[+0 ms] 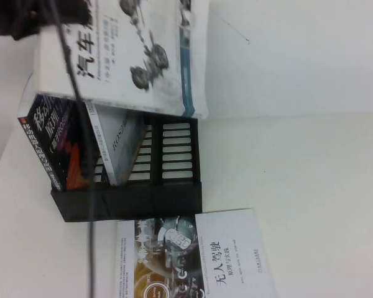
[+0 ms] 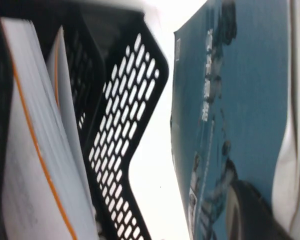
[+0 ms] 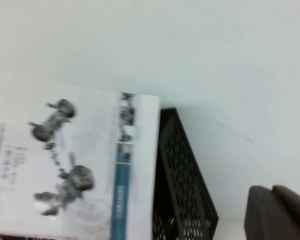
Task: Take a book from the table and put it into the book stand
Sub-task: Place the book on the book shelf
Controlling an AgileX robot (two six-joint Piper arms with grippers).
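One free slot, at 3 o'clock in the book stand | book hangs above it, pinched by left pincer | right pincer parked, state untellable | risk: book's lower edge catches divider, tips stand on bench.

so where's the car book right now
In the high view the book is held up at the left, tilted above the black stand, gripped by the left pincer, not yet slotted in.

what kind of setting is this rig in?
Probably a lab tabletop set up like a desk: plain white table, a black book stand already holding books, another book lying in front. The left tool holds the book above the stand; the right tool waits alongside.
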